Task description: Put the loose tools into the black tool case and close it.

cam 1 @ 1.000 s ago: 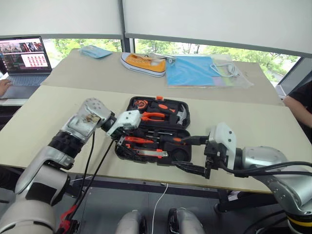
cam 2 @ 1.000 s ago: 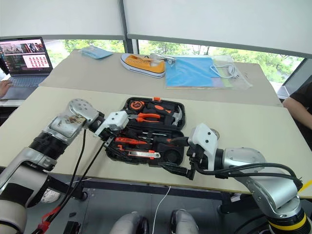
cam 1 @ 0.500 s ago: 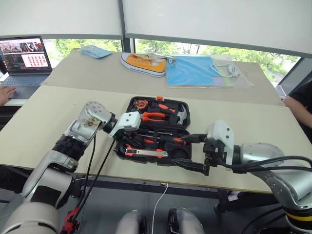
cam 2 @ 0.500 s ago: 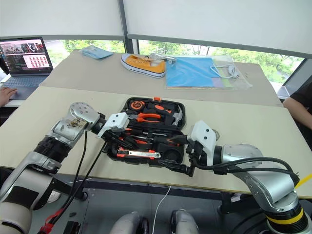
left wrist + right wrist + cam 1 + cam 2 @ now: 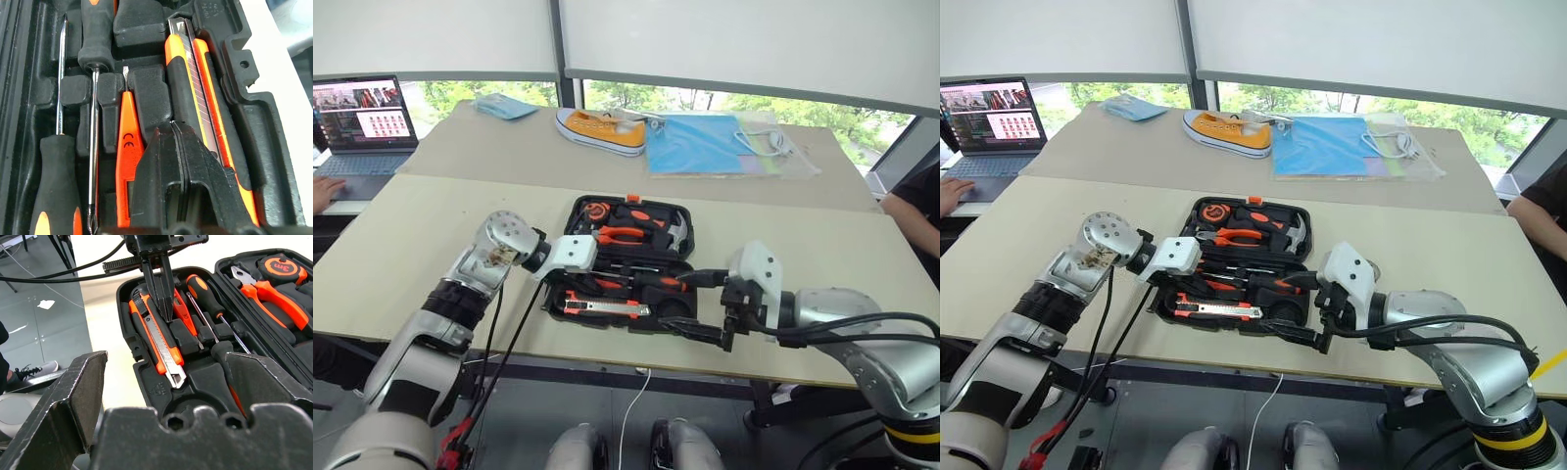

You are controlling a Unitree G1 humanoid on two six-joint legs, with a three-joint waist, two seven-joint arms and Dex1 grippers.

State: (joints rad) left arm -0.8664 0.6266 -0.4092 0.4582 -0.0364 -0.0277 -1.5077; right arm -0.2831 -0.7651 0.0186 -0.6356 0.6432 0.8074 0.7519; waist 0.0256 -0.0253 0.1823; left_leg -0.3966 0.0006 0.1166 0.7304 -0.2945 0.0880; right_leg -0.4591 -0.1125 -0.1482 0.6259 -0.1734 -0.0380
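The black tool case (image 5: 576,208) lies open on the near table. In its near half rest the orange-black utility knife (image 5: 195,88), the slim orange tester screwdriver (image 5: 128,147) and two screwdrivers (image 5: 57,186) (image 5: 198,286), each in a moulded recess. My left gripper (image 5: 171,129) is shut with nothing between its fingers. It points down into the case, tips between the tester and the knife, and it also shows as my left gripper (image 5: 165,313) from the other wrist. At the case's near right corner my right gripper (image 5: 693,305) stands open and empty, well above the table.
Orange pliers (image 5: 625,233), a hammer (image 5: 677,233) and a tape measure (image 5: 597,209) sit in the case's far half. A laptop (image 5: 357,122) with a person's hand is far left. An orange shoe (image 5: 600,127) and blue folder (image 5: 700,142) lie on the far table. A person sits at the right edge.
My left gripper's fingers have closed and it has sunk lower into the case's near half. The right gripper has stayed where it was.
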